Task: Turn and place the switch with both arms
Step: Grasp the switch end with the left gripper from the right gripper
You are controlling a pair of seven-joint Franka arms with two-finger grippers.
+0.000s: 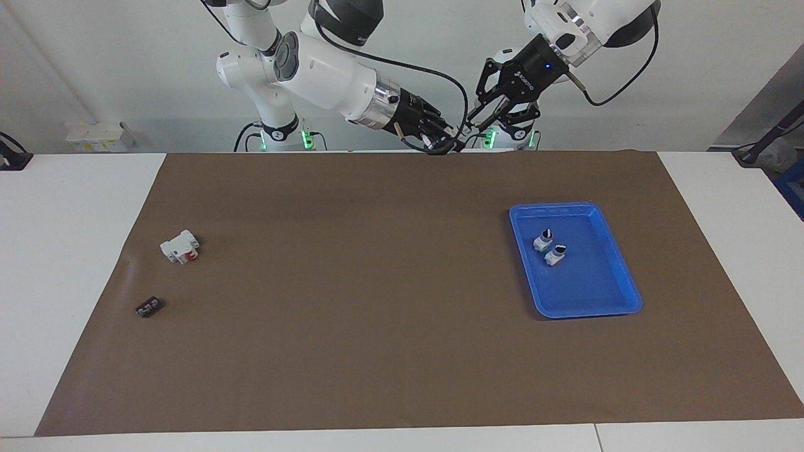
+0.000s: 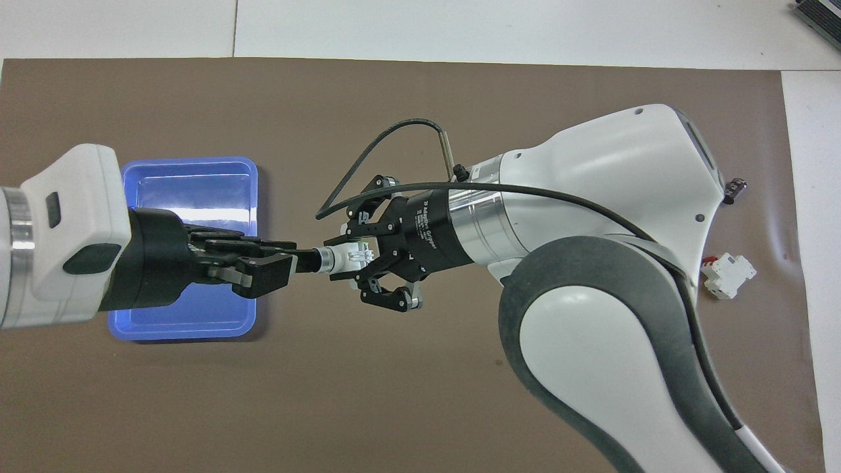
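Observation:
My right gripper (image 2: 358, 263) is shut on the white body of the switch (image 2: 338, 259) and holds it level, high over the mat at the robots' edge. The switch's black knob points at my left gripper (image 2: 289, 263), which is just off the knob end; I cannot tell if it touches it. In the facing view the right gripper (image 1: 447, 143) and the left gripper (image 1: 472, 123) meet in the air, and the switch is too small to make out there.
A blue tray (image 1: 584, 282) toward the left arm's end holds two more switches (image 1: 544, 240) (image 1: 556, 254); it also shows in the overhead view (image 2: 190, 184). A white block with a red part (image 1: 180, 246) and a small black piece (image 1: 149, 307) lie toward the right arm's end.

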